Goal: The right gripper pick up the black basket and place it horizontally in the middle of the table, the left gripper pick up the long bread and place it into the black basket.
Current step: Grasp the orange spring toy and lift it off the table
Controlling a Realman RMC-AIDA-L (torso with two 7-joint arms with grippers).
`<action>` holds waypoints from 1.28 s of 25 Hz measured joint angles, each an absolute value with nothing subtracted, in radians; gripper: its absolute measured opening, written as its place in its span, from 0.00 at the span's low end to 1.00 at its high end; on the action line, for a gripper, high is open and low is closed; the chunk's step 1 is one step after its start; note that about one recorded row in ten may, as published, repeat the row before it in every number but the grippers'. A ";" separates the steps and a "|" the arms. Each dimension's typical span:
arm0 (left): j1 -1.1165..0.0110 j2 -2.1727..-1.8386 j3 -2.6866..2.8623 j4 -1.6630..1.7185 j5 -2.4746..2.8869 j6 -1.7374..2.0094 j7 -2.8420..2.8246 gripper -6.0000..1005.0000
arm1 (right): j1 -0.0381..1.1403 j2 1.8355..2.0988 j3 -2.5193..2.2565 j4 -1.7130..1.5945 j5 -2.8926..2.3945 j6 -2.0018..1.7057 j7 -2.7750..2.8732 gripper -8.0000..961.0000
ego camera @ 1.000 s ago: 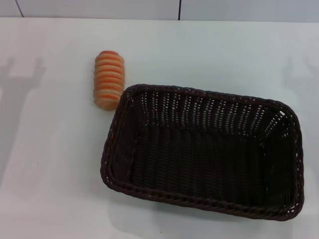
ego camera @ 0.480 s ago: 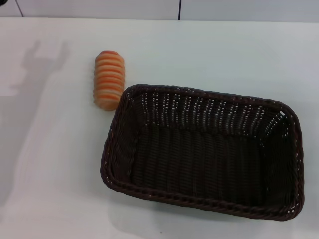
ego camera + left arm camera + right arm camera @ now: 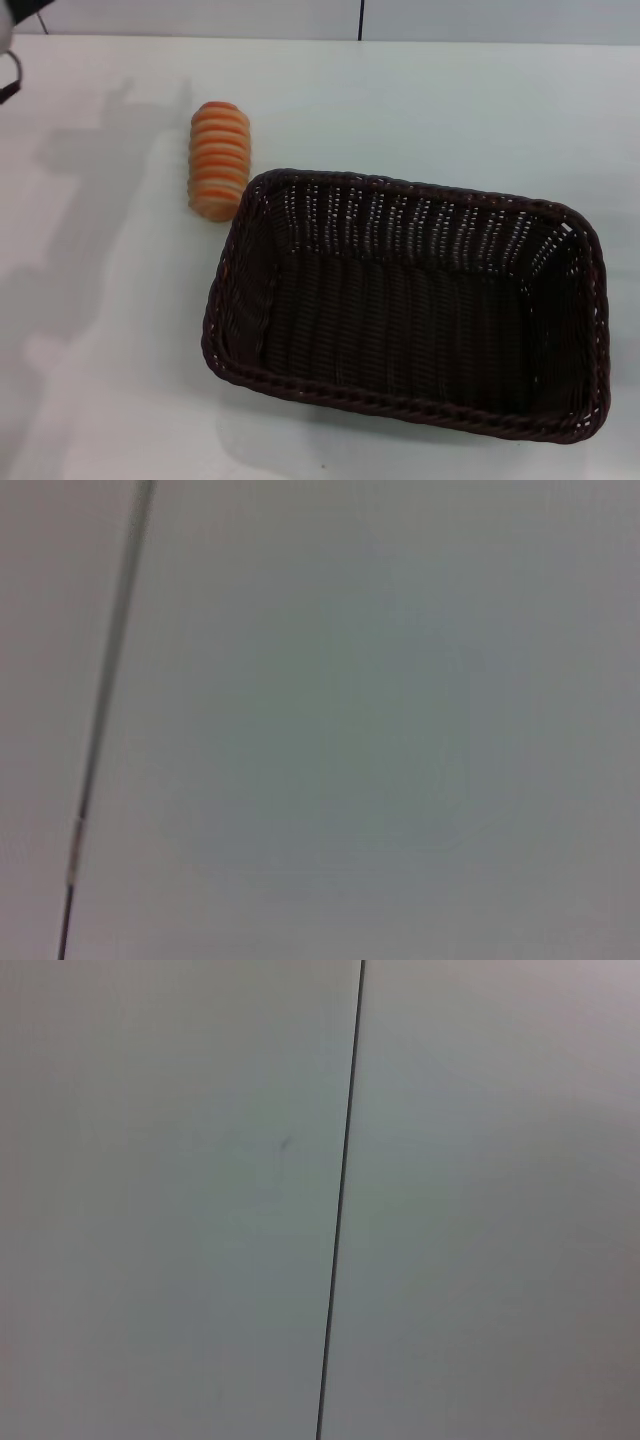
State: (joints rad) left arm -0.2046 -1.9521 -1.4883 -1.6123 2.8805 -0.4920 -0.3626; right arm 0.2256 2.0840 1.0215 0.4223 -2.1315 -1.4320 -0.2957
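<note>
The black basket lies empty on the white table, long side across the view, right of centre. The long bread lies on the table just off the basket's far left corner, ridged side up, apart from the rim. A small part of my left gripper shows at the far left edge of the head view, well left of the bread, and its shadow falls on the table beside the bread. My right gripper is out of view. Both wrist views show only a plain pale surface.
A dark seam runs down the wall behind the table's far edge. A thin dark seam line crosses the left wrist view and the right wrist view. Bare table lies left of and in front of the basket.
The left arm has come into view at the far left edge, and its shadow has moved right towards the bread. The basket and bread have not moved.
</note>
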 joint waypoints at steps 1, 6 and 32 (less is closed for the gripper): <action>-0.221 -1.968 -1.505 -1.630 2.880 -0.561 -0.334 0.81 | 0.228 2.084 1.022 0.422 -2.131 -1.428 -0.295 0.41; -0.370 -2.062 -1.626 -1.640 2.874 -0.912 -0.131 0.81 | 0.241 2.081 1.021 0.420 -2.131 -1.412 -0.292 0.41; -0.692 -2.068 -1.605 -1.157 2.849 -1.007 -0.236 0.81 | 0.243 2.072 1.011 0.403 -2.145 -1.440 -0.287 0.41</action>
